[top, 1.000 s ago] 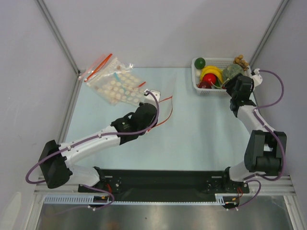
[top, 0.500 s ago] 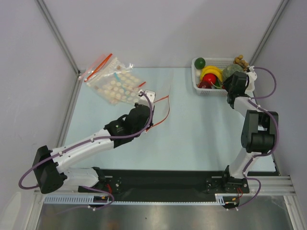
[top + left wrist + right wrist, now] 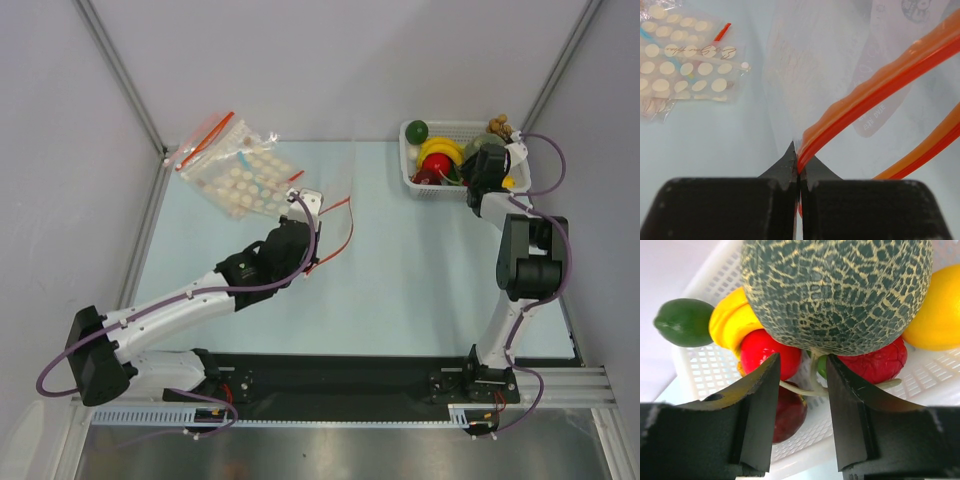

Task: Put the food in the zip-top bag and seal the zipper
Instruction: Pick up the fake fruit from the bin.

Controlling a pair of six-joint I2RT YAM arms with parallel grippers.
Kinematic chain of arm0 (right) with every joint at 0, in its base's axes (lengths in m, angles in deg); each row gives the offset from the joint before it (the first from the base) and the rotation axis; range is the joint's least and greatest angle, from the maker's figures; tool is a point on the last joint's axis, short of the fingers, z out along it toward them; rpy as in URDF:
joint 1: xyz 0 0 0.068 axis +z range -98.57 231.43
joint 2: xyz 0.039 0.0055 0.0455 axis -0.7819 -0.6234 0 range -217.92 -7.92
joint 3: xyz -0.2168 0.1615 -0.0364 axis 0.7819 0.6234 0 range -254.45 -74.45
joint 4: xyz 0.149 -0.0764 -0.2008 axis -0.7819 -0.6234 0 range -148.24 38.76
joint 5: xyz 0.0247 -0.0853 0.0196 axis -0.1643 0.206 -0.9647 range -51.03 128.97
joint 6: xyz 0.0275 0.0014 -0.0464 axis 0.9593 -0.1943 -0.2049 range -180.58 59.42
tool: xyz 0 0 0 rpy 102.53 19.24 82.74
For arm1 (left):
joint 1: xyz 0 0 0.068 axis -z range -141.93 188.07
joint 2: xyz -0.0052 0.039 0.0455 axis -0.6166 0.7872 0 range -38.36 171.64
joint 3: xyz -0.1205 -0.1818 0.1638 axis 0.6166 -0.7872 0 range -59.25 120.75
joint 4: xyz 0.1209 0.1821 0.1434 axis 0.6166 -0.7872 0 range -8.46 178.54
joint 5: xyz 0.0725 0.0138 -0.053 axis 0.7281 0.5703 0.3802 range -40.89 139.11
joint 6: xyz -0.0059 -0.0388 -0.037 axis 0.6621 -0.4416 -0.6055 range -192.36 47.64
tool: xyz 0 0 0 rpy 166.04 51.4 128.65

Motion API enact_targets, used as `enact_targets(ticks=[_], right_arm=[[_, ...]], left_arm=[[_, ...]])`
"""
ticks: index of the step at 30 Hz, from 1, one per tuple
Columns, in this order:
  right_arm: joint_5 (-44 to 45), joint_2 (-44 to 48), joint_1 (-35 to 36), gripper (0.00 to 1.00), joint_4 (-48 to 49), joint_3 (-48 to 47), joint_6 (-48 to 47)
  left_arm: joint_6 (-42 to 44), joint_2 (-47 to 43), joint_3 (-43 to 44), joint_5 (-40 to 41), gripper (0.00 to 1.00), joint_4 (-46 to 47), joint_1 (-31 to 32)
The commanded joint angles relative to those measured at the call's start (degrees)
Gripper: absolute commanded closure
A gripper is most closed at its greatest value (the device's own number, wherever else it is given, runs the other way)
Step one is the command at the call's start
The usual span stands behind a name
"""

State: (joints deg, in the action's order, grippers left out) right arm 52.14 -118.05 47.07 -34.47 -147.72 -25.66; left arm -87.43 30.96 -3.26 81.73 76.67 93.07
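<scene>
My left gripper [image 3: 304, 201] is shut on the red zipper [image 3: 880, 85] of the clear zip-top bag [image 3: 815, 60], pinching one end of the strip [image 3: 799, 167]. The bag [image 3: 338, 205] hangs by it at mid table, its mouth parted into two red lines. My right gripper [image 3: 487, 168] is open and empty [image 3: 803, 358] at the white basket's [image 3: 409, 178] right end, just below the rough grey-green ball [image 3: 835, 290]. The shiny red fruit [image 3: 762, 347], the dark red piece [image 3: 790, 412] and the dark green ball [image 3: 684, 322] lie in the basket.
Yellow bananas [image 3: 440, 148] and a brown grape bunch [image 3: 498, 126] share the basket, with a wrinkled red piece [image 3: 880, 362]. Disc-patterned clear bags [image 3: 235, 170] lie at the back left. Frame posts and grey walls close in the table's sides.
My right arm has swung down and in, bringing its open gripper to the basket under the grey-green ball. My left gripper has shifted slightly left with the bag in it.
</scene>
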Motion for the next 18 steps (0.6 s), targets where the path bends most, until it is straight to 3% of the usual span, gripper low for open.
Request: enact_targets(ticks=[1,4,9,18], right_arm=[[2.2,-0.8,0.2,0.57,2.0,-2.7,-0.6],[2.2,-0.7,0.2,0.78,2.4,-2.4,-0.6],[1.5,0.6,0.5,1.00,2.2,-2.5,-1.5],[2.2,8.5,2.8,1.00,2.6,0.5,-1.3]], left_arm=[[-0.7,-1.2,0.4,0.1,1.00,1.7,0.3],[-0.7,-1.1,0.4,0.2,1.00,1.7,0.3],[-0.5,-1.2,0.4,0.4,1.00,1.7,0.3],[-0.4,-0.9,0.5,0.6,1.00,1.6,0.3]])
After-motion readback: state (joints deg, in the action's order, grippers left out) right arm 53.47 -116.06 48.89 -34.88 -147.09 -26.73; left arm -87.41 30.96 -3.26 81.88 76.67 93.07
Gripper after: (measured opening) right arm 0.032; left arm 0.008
